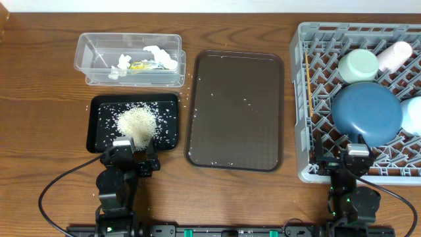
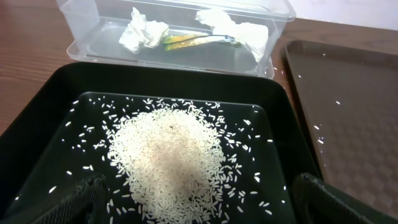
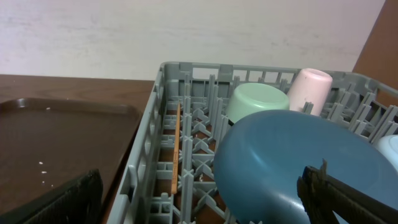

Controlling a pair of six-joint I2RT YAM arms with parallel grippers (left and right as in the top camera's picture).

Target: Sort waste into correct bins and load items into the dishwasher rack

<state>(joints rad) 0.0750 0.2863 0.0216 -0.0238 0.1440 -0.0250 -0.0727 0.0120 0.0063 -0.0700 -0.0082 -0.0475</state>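
Loose rice is piled in the black tray. Crumpled tissue and a yellow-green wrapper lie in the clear tub. The grey rack holds the dark blue plate, a mint bowl, a pink cup, a second bowl at the right edge and the thin stick. My left gripper is open and empty over the rice. My right gripper is open and empty at the rack's near wall, before the plate.
A dark brown serving tray lies between the black tray and the rack, with a few stray rice grains on it. Some grains also lie on the wooden table by the tub. The rack reaches the table's right edge.
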